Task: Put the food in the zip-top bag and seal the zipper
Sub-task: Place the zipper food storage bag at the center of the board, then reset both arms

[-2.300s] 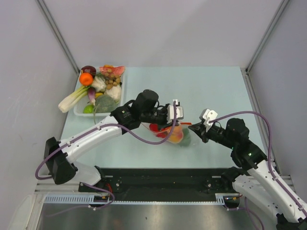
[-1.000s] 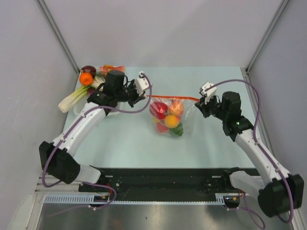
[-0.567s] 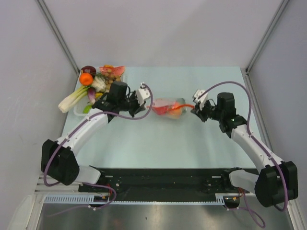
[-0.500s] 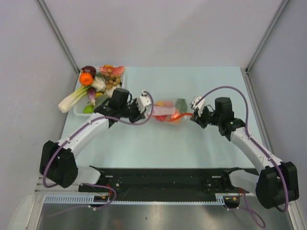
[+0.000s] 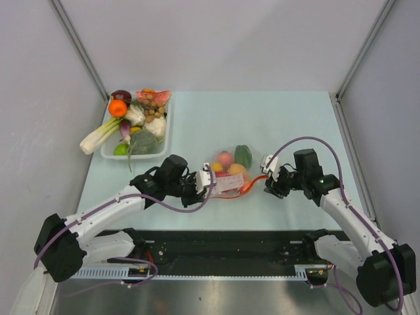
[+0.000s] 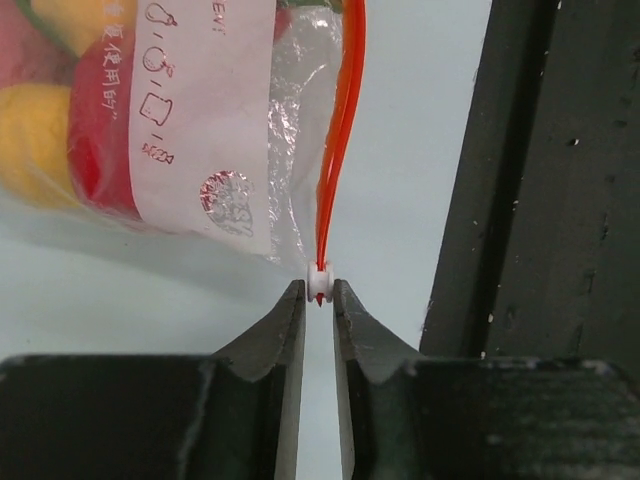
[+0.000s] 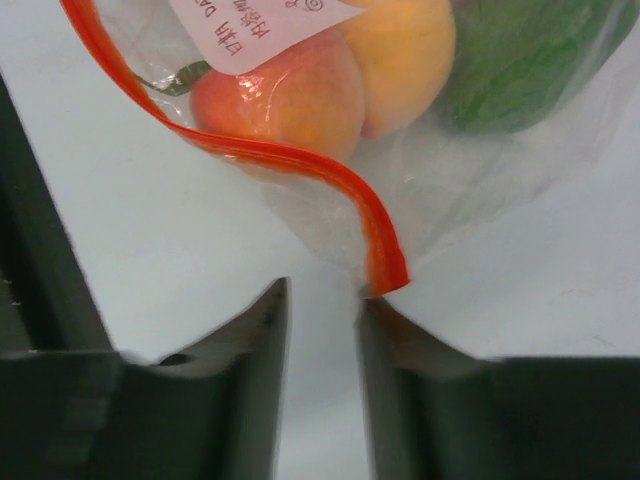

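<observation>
The zip-top bag (image 5: pixel 228 176) lies on the table between my two grippers, holding the food: a peach (image 5: pixel 225 158), a green pepper (image 5: pixel 243 156) and an orange piece (image 5: pixel 236 169). Its red-orange zipper (image 5: pixel 244 190) runs along the near edge. My left gripper (image 5: pixel 208 183) stands at the bag's left end. In the left wrist view its jaws (image 6: pixel 319 290) are a narrow gap apart, with the zipper's (image 6: pixel 345 130) white slider (image 6: pixel 319 283) at the tips. My right gripper (image 5: pixel 268 180) is open (image 7: pixel 322 295). The zipper's (image 7: pixel 300 160) end just touches its right fingertip (image 7: pixel 372 308).
A clear tray (image 5: pixel 168 134) heaped with more toy produce stands at the back left, and a leek (image 5: pixel 98 136) hangs over its left side. The black rail (image 5: pixel 223 244) runs along the table's near edge, just below the bag, and shows dark in the left wrist view (image 6: pixel 540 200).
Both arms have carried the bag from mid-table down toward the near edge, where it now lies. The right gripper has opened off the bag's corner. The left jaws have widened slightly.
</observation>
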You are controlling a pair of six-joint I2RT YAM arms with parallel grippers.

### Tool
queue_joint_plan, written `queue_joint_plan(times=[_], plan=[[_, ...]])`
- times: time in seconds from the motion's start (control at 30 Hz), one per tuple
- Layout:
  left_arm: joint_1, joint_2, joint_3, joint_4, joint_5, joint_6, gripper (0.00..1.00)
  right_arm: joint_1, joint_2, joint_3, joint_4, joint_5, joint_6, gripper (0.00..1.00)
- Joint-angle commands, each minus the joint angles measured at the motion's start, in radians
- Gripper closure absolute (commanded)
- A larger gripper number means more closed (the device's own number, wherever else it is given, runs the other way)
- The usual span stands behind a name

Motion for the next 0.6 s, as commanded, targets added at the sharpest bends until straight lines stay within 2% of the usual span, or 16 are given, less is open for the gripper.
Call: queue_joint_plan(times=[0.0, 0.07, 0.1, 0.13, 0.27, 0.4, 0.43, 0.5, 0.53, 0.57], plan=[[-0.016, -0.036, -0.009, 0.023, 0.012, -0.079, 0.76, 0.034, -0.073, 0.028, -0.136, 0.018, -0.031, 0.42], [-0.023, -0.053, -0.005, 0.012, 0.012, -0.09, 0.68, 0.048, -0.107, 0.043, -0.165, 0.045, -0.006, 0.27], [-0.032, -0.057, 0.007, 0.006, 0.008, -0.102, 0.65, 0.052, -0.118, 0.057, -0.188, 0.053, 0.001, 0.23], [-0.036, -0.062, 0.015, -0.003, 0.005, -0.113, 0.6, 0.052, -0.127, 0.068, -0.202, 0.059, 0.011, 0.21], [-0.048, -0.076, 0.079, -0.053, 0.004, -0.134, 0.54, 0.051, -0.161, 0.125, -0.254, 0.09, 0.081, 0.11], [-0.048, -0.093, 0.136, -0.114, -0.004, -0.146, 0.43, 0.045, -0.171, 0.203, -0.298, 0.081, 0.182, 0.07], [-0.048, -0.099, 0.148, -0.134, -0.014, -0.153, 0.34, 0.046, -0.173, 0.235, -0.302, 0.079, 0.21, 0.06], [-0.048, -0.12, 0.185, -0.148, -0.033, -0.171, 0.24, 0.042, -0.176, 0.261, -0.299, 0.071, 0.28, 0.03], [-0.046, -0.128, 0.201, -0.16, -0.054, -0.179, 0.11, 0.037, -0.176, 0.289, -0.292, 0.071, 0.302, 0.01], [-0.043, -0.132, 0.214, -0.166, -0.062, -0.183, 0.04, 0.031, -0.175, 0.301, -0.286, 0.073, 0.325, 0.0]])
